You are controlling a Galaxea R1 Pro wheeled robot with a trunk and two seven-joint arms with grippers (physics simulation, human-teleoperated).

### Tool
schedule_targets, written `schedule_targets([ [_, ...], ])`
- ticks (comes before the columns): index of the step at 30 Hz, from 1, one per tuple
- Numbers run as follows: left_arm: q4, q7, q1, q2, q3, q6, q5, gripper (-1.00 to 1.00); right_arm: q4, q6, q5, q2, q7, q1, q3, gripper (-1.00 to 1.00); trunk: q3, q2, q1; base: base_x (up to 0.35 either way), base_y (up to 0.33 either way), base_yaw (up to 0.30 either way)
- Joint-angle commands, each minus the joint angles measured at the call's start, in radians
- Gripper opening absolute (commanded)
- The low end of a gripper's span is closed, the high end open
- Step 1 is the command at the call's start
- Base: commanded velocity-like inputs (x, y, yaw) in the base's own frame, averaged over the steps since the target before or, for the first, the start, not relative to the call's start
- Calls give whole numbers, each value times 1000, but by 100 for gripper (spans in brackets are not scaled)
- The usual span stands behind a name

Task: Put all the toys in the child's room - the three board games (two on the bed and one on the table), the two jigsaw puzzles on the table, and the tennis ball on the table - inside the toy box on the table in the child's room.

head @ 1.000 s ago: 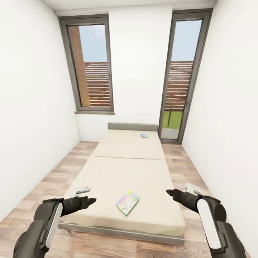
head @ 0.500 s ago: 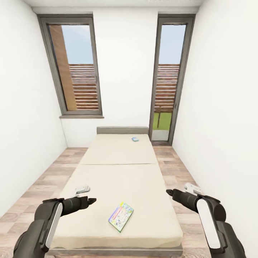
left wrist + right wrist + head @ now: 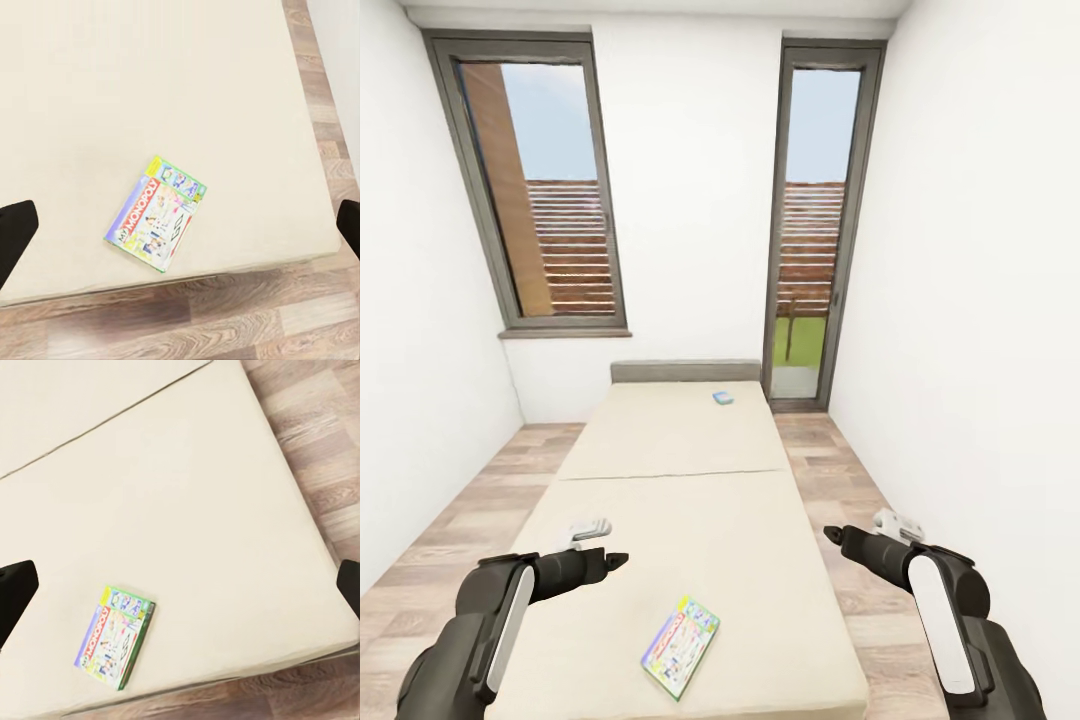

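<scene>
The bed (image 3: 680, 500) with its plain beige mattress lies straight ahead of me. A green-bordered board game (image 3: 680, 645) lies flat near the foot end, between my two arms; the left wrist view has it as the same box (image 3: 159, 213), and so does the right wrist view (image 3: 115, 636). A second, small blue board game (image 3: 722, 397) rests far off by the headboard. My left gripper (image 3: 616, 559) hovers over the mattress's left part, open and empty. My right gripper (image 3: 832, 538) hangs at the bed's right edge, open too. Dark fingers (image 3: 15, 232) sit wide apart at the wrist picture's sides.
White walls close in on both sides. A tall window (image 3: 545, 195) and a glass door (image 3: 810, 225) fill the far wall. Wood-plank floor (image 3: 470, 520) runs in strips left and right of the bed. A grey headboard (image 3: 685, 371) ends it.
The whole view has shifted as the camera moved closer to the bed. The green-bordered game now sits lower in the picture. Both arms keep their pose.
</scene>
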Motion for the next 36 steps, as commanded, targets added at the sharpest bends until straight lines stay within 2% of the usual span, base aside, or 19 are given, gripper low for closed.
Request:
schedule_targets([
  [1,0,-3,0,0,1,5,0,100,-1,3,-11,1,-9,0,-1,100,-1,-1,1,195,-3,-3],
  [16,0,-3,-1,0,1,4,0,100,1,3,-9,2,-11,-1,-1,100,-21,-1,1,198,-60,0],
  [28,0,-2,-1,0,1,4,-1,100,1,3,-8,2,-12,-1,-1,100,-25,-1,1,21,-20,8],
  [36,1,0,-1,-1,1,2,-1,100,1,4,-8,-1,-12,-1,-1,100,-28,-1,1,1,-218,156],
])
